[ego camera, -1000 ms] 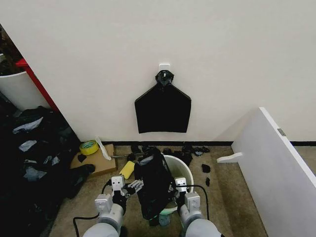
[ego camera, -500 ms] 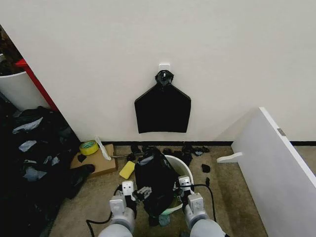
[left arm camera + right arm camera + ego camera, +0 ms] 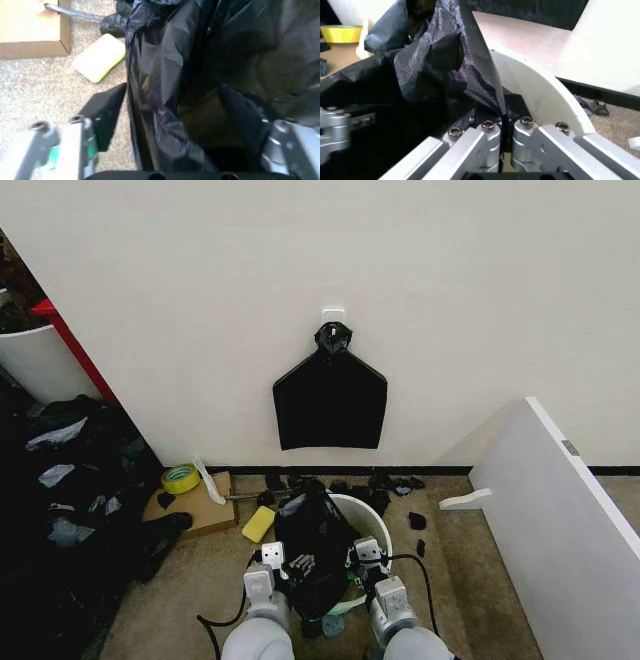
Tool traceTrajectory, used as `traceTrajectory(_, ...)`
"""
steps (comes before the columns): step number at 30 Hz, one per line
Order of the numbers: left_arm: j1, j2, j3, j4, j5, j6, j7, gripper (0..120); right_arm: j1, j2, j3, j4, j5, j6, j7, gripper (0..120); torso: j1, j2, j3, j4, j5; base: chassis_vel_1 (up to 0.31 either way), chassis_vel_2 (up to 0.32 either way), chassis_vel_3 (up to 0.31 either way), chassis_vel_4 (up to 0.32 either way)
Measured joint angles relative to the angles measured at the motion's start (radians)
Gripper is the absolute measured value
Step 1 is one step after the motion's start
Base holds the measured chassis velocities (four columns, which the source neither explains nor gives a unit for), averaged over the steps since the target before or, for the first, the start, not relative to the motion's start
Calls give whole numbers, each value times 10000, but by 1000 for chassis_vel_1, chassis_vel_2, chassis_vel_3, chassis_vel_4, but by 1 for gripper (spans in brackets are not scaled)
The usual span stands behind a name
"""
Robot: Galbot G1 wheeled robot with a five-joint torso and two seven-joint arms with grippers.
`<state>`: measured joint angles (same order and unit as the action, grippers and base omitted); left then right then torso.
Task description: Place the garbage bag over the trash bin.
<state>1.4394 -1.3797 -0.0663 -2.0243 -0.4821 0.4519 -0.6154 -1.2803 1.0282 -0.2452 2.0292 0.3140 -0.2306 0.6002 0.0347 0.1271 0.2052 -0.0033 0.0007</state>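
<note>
The glossy black garbage bag (image 3: pixel 315 540) hangs bunched over the near-left rim of the round white trash bin (image 3: pixel 378 525), covering part of its mouth. My left gripper (image 3: pixel 295 565) is at the bag's near side. In the left wrist view it (image 3: pixel 172 105) stands open, with the bag (image 3: pixel 200 75) between its spread fingers. My right gripper (image 3: pixel 358 558) is at the bin's near rim. In the right wrist view it (image 3: pixel 502 120) is shut on an edge of the bag (image 3: pixel 435 56), just inside the bin's white wall (image 3: pixel 540 97).
A yellow sponge (image 3: pixel 257 524) lies left of the bin, beside a cardboard box (image 3: pixel 195 505) with a yellow tape roll (image 3: pixel 180 478). A flat bundle of black bags (image 3: pixel 330 400) hangs on the wall. A white board (image 3: pixel 560 530) leans at right; dark bags (image 3: pixel 70 480) pile at left.
The left gripper has moved inward and down toward the bin. The bag hangs over the bin's left side, much as before.
</note>
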Motion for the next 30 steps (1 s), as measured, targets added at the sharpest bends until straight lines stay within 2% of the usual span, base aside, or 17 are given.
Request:
traceTrajectory(3,-239,-140,33,315,93,12,0,54,-47,5,19,35,13,-11,0,0,0,0,0,0,0,0,0,0,0)
traceTrajectory(6,-308,-167,41,431,154,46,0,48,-59,6,23,47,27,-16,0,0,0,0,0,0,0,0,0,0,0)
traceTrajectory(11,-500,-186,8,707,303,167,-48,26,-70,23,12,50,60,-27,0,0,0,0,-1,1,2,0,0,0,0)
traceTrajectory(18,-534,-52,-111,598,-3,806,-347,5,-14,18,0,36,74,-32,-1,0,0,0,-1,-1,-1,0,0,0,0)
traceTrajectory(23,-506,308,-274,337,-157,1044,-384,4,-2,-59,16,35,75,24,-77,0,0,0,0,-2,-5,0,0,0,0)
traceTrajectory(30,-461,987,-681,-107,-341,978,-339,4,-16,-182,173,189,262,732,-602,0,0,0,0,0,-2,0,0,0,0)
